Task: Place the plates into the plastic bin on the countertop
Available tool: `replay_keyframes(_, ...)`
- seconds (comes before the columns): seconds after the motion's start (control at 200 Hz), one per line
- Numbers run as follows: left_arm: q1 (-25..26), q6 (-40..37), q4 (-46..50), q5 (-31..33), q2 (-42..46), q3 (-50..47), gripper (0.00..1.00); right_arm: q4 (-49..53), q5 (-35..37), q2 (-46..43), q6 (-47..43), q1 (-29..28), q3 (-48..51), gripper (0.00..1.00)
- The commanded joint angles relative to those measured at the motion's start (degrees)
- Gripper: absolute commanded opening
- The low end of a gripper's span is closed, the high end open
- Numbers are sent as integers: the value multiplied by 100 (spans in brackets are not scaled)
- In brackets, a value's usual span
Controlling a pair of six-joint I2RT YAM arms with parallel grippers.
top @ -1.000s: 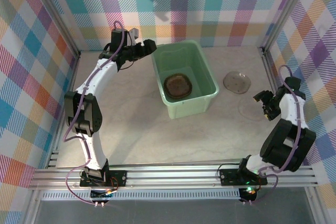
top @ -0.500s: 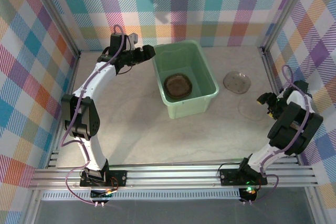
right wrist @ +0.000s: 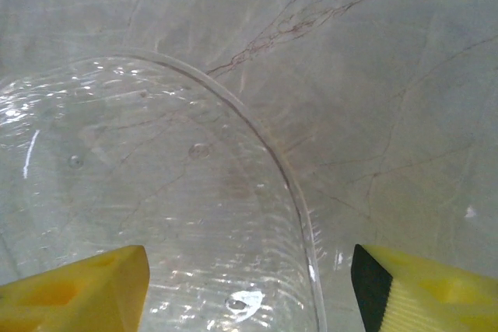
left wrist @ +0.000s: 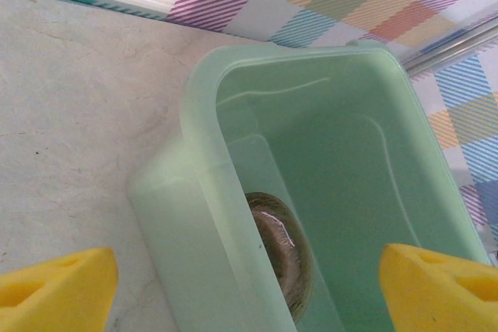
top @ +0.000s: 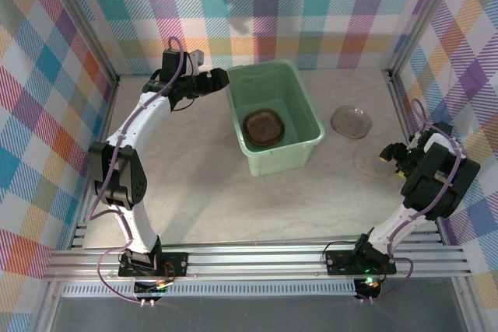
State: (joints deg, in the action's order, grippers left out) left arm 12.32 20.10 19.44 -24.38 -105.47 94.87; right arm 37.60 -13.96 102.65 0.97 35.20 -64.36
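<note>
Fingers (right wrist: 70, 295): spread wide at the lower corners of the right wrist view; the right gripper (top: 387, 151) is released and pinches nothing.
Between them: the curved edge of a clear plate (right wrist: 156, 215), lying flat on the countertop (top: 194, 184), sits in the lower left of that view.
Change, right side: within the last second this arm has folded its elbow up toward the right edge of the overhead frame, while the gripper stayed at mid-right, sinking low over that plate.
Left gripper (top: 214, 79): also released and empty, parked at the upper-left corner of the bin (top: 236, 114); it has only dipped slightly.
Plates: a brown stack (top: 264, 126) rests on the bin floor at frame centre; one smoky plate (top: 351, 122) lies loose right of the bin, above the clear one.
Meaning: I judge the next pickup is being lined up, with two plates left outside. A flat, thin rim gives me little to bite.
</note>
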Motion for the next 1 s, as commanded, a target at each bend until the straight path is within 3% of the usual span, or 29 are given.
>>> replay_keyframes(0.0, 86, -88, 104, 21, 279, -141, 87, -18, -112, 115, -181, 13, -135, 66)
replay_keyframes(0.43, 86, -15, -166, -106, 329, -448, 87, -148, -527, -194, -63, -20, 304, 52)
replay_keyframes(0.995, 79, -49, -301, -315, 489, -615, 87, -443, -660, -697, 163, -180, 919, 26)
